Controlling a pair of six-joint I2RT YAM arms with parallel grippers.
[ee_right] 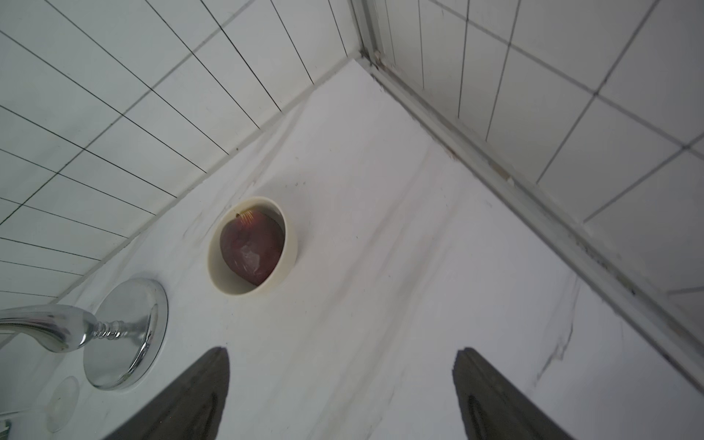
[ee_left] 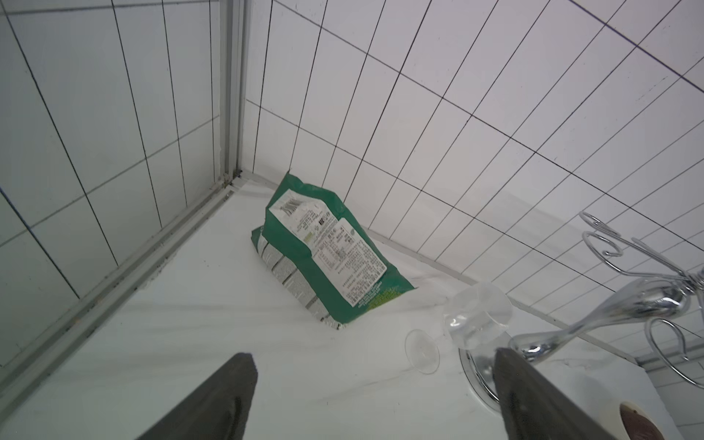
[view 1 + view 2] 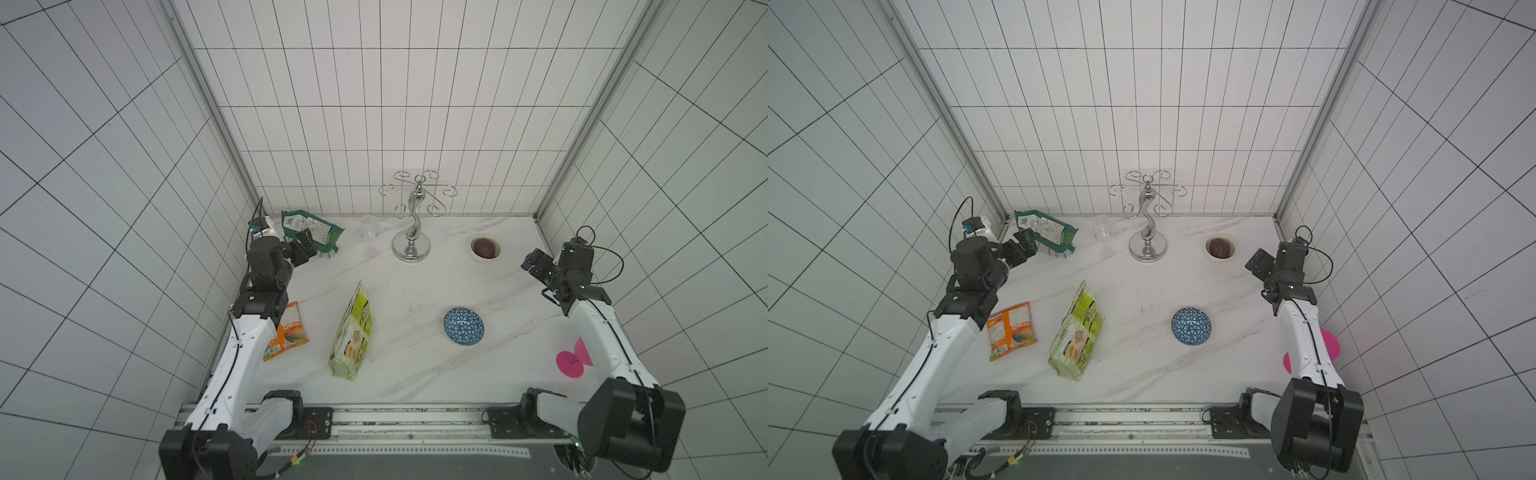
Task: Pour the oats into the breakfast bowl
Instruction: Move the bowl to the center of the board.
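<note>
A white marble counter holds the tall yellow-green oats bag at centre, its top end pointing away. To its right is the blue triangle-patterned breakfast bowl, open side up, with bare counter between them. A small orange packet lies left of the bag.

Both claws gape wide and hold nothing. The left claw is beside a dark green bag at the far left, and the right claw is at the far right.

Only the wrist views show detail. One shows a clear stemmed glass standing beside a chrome hooked stand. Another shows a dark brown object filling a plain white bowl.
</note>
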